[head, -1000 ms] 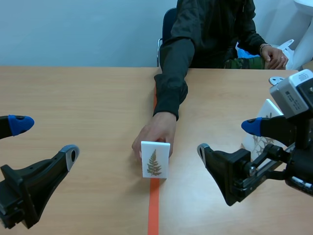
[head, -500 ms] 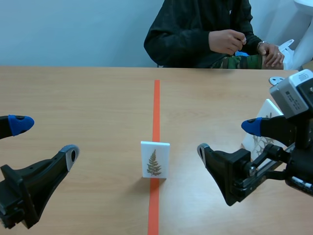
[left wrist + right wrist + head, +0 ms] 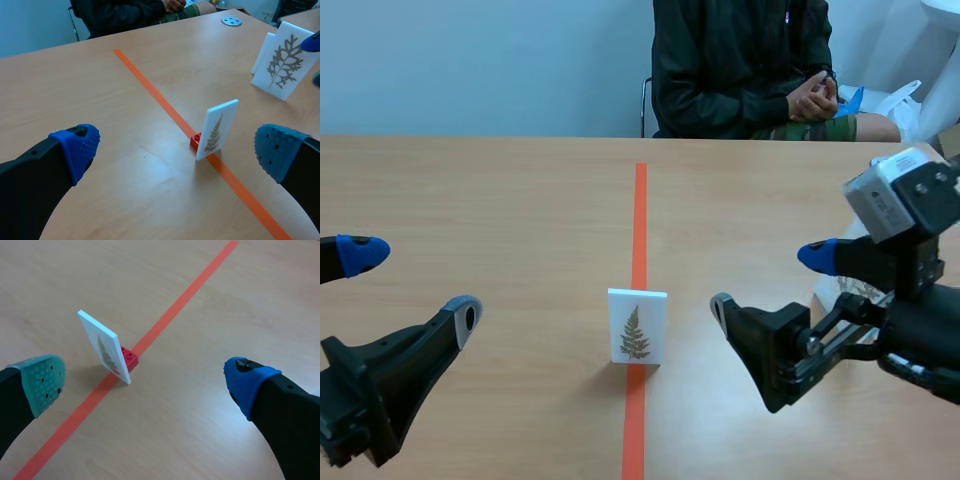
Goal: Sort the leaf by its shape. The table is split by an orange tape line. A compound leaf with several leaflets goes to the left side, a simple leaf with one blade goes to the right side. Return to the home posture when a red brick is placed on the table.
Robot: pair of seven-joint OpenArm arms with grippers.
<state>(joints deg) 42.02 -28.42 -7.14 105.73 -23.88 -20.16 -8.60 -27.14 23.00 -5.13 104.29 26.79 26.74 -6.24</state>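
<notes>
Fern card [image 3: 638, 326] upright on tape line [image 3: 640, 200], mid-table, red block [image 3: 195, 141] behind. L gripper [image 3: 415, 283], R gripper [image 3: 767, 280] both spread, nothing held. Fern = compound, so left side: L shd pinch card's edges squarely, w/o tipping it.

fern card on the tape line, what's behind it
A small red brick sits against the back of the fern card, at its base on the orange tape line. The scene view hides it behind the card. How brick and card join is covered.
</notes>
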